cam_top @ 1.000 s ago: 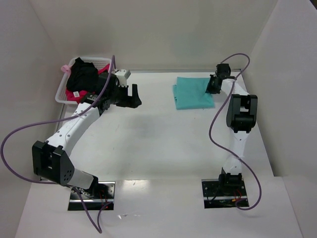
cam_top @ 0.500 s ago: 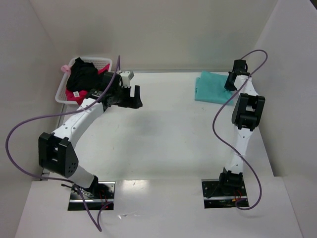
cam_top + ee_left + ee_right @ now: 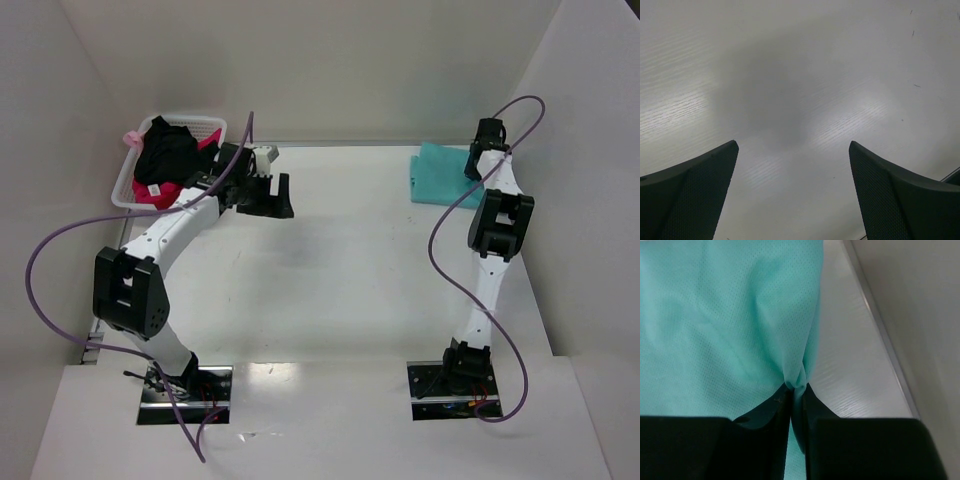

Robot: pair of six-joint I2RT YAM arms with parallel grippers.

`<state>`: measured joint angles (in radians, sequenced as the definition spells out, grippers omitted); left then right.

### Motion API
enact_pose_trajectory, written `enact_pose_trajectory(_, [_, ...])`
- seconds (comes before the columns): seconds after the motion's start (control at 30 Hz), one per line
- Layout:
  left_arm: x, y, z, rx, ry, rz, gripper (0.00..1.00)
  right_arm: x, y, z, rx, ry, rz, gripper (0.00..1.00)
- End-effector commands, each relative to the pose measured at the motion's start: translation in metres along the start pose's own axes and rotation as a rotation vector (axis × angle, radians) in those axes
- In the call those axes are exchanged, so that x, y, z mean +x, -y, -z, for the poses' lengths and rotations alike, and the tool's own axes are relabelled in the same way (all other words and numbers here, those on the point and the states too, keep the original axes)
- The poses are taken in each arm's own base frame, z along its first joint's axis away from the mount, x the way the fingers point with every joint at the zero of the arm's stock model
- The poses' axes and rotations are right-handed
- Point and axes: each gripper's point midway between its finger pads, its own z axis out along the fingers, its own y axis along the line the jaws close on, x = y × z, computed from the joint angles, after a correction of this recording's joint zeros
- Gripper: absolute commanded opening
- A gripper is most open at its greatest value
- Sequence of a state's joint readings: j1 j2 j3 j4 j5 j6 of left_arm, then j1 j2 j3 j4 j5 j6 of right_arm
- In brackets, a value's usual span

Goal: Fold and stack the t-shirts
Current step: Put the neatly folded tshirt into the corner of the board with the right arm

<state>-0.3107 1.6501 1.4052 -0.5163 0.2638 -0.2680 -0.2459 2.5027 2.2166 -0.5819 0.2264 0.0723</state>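
A folded teal t-shirt (image 3: 437, 177) lies at the back right corner of the table. My right gripper (image 3: 474, 168) is shut on its right edge; the right wrist view shows the teal cloth (image 3: 730, 315) pinched between the fingers (image 3: 770, 412). A white basket (image 3: 133, 198) at the back left holds black (image 3: 166, 152) and red-pink t-shirts (image 3: 153, 196). My left gripper (image 3: 274, 196) is open and empty, just right of the basket, over bare table (image 3: 800, 100).
White walls close in the table on the left, back and right. The right wall's base strip (image 3: 880, 325) runs close beside the teal shirt. Purple cables (image 3: 40, 270) loop off both arms.
My right gripper has dragged the teal t-shirt from the back middle-right to the back right corner. My left gripper has shifted slightly right, staying open.
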Motion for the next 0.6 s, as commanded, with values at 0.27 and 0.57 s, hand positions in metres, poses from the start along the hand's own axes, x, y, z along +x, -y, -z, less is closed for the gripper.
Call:
enact_pose_trajectory(0.27, [-0.016,0.012,0.003,0.057,0.031,0.003,0.99,-0.047,0.022,0.019,0.116,0.121,0.020,0.37])
enact_pose_trajectory(0.57, [-0.019,0.021,0.019,0.079,0.050,-0.005,0.99,-0.089,0.001,0.084,0.042,0.223,0.004,0.89])
